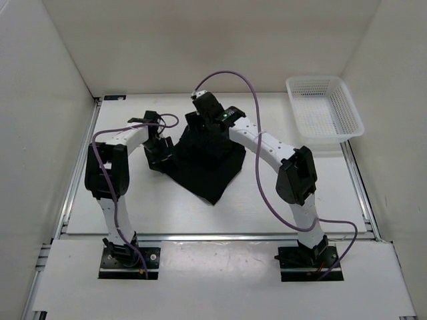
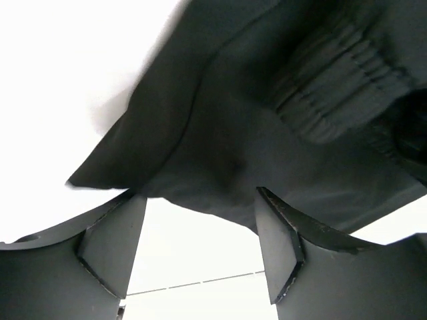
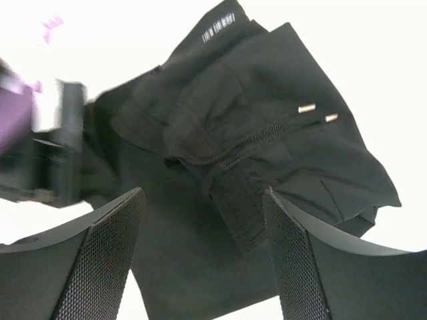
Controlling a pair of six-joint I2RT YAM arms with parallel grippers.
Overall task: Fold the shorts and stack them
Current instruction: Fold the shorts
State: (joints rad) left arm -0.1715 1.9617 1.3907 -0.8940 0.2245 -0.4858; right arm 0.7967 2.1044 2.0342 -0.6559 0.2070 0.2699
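Note:
The black shorts (image 1: 207, 163) lie crumpled in the middle of the table, one corner pointing toward the near edge. My left gripper (image 1: 158, 155) is open at the left edge of the fabric; in its wrist view the shorts (image 2: 267, 120) hang just beyond the open fingertips (image 2: 113, 247), nothing between them. My right gripper (image 1: 200, 127) is open at the far edge of the cloth. Its wrist view shows the shorts (image 3: 253, 147) with the waistband, the drawstring tips (image 3: 307, 108) and a white label print, lying under the open fingers (image 3: 293, 260).
A white mesh basket (image 1: 325, 115) stands at the far right corner of the table. White walls close the workspace on the left, back and right. Purple cables loop over both arms.

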